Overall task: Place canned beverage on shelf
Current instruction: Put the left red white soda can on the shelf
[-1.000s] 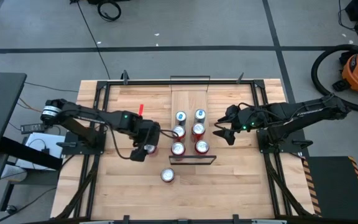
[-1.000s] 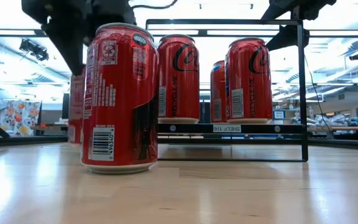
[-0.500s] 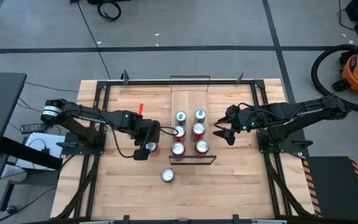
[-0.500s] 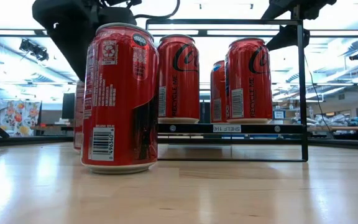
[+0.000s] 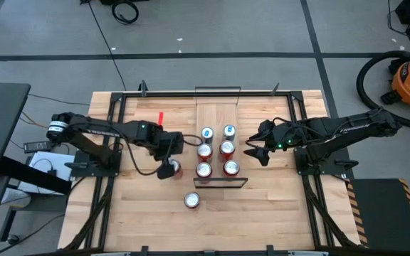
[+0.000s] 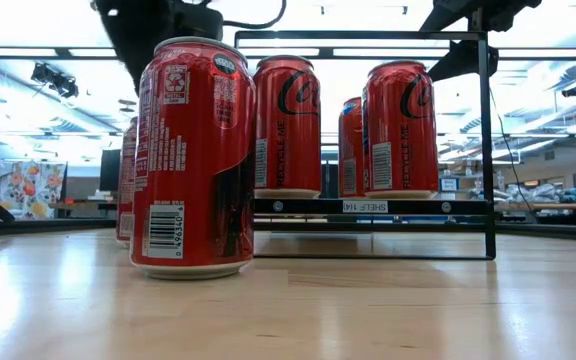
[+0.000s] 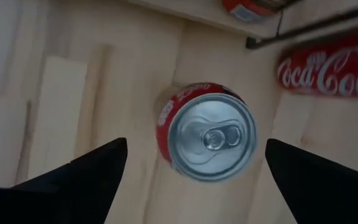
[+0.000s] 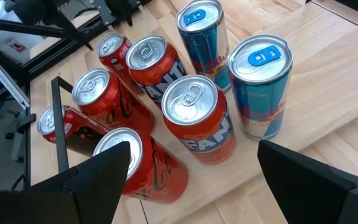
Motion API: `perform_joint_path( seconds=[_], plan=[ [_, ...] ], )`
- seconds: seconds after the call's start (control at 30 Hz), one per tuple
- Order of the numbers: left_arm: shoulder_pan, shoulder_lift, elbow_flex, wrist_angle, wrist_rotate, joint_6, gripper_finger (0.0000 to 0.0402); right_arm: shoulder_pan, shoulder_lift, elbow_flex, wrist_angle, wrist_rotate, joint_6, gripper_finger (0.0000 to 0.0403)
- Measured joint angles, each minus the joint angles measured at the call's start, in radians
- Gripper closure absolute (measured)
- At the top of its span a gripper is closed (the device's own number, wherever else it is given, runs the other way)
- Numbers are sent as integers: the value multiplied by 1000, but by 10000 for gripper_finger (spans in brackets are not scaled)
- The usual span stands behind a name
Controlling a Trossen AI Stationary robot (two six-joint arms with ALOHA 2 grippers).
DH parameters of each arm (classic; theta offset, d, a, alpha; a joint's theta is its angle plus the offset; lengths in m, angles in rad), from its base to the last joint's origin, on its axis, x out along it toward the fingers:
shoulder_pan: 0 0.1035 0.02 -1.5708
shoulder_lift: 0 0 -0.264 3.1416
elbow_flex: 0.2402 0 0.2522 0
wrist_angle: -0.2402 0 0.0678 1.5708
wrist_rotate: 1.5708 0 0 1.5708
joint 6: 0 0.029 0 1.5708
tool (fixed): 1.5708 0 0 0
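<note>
A red cola can (image 5: 174,169) stands upright on the tabletop just left of the shelf (image 5: 217,117); the left wrist view shows its top (image 7: 211,140). My left gripper (image 5: 166,159) hangs open above this can, a finger on either side (image 7: 196,141), touching nothing. In the low view the gripper (image 6: 158,25) is high and the can (image 6: 126,180) is half hidden. The shelf (image 8: 328,50) carries several upright cans: two blue, two orange, two red. My right gripper (image 5: 255,153) waits open right of the shelf (image 8: 194,146).
Another red cola can (image 5: 191,200) stands on the table near its front edge, large in the low view (image 6: 190,158). The shelf's black wire rail (image 5: 219,182) closes its near end. Black frame bars (image 5: 112,135) run along the table's sides.
My left gripper has opened wider above the red can left of the shelf. The can stays upright on the table.
</note>
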Motion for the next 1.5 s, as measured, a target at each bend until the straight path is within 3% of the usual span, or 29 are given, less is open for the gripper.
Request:
perform_joint_path(
  seconds=[0.47, 0.7, 0.83, 1.17, 1.5],
  plan=[
    [-94, 0, 42, -53, -66, -912, 8, 0, 0, 0, 0, -1, -65, 39],
    [-127, 0, 42, -69, -71, -1194, 8, -1, 0, 0, 1, -18, -145, 39],
    [-153, 0, 42, -15, -171, -1343, 8, -2, 0, 0, 2, -12, -199, 39],
    [-167, 48, 41, -1, -202, -1461, 8, -34, 0, 0, 10, -37, -248, 39],
    [-183, 95, 41, -44, -303, -1537, 8, -35, 0, 0, 35, -42, -246, 39]
  ],
)
